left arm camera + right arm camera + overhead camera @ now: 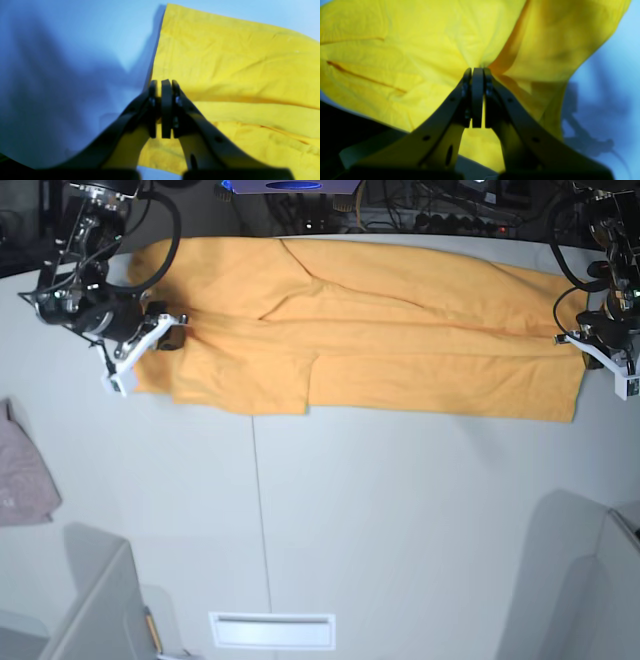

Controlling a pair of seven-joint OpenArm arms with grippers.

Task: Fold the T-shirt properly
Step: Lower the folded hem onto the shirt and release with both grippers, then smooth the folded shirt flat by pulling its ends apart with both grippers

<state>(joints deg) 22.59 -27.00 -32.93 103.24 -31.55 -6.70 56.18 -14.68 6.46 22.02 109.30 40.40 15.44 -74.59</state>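
Note:
The orange-yellow T-shirt (400, 330) lies stretched sideways across the far part of the white table (400, 510), folded lengthwise with creases. My right gripper (172, 337) is at its left end. In the right wrist view the gripper (477, 70) is shut on the T-shirt (407, 50), and the cloth bunches at the tips and hangs around them. My left gripper (583, 343) is at the shirt's right end. In the left wrist view the gripper (163, 83) is shut at the edge of the T-shirt (237, 62), pinching the hem. No lettering shows.
A small pale pink-grey cloth (25, 470) lies at the table's left edge. A slot (272, 630) is set in the table near the front. Grey panels stand at the front left (95, 610) and front right (590, 580). Cables and equipment run along the back edge.

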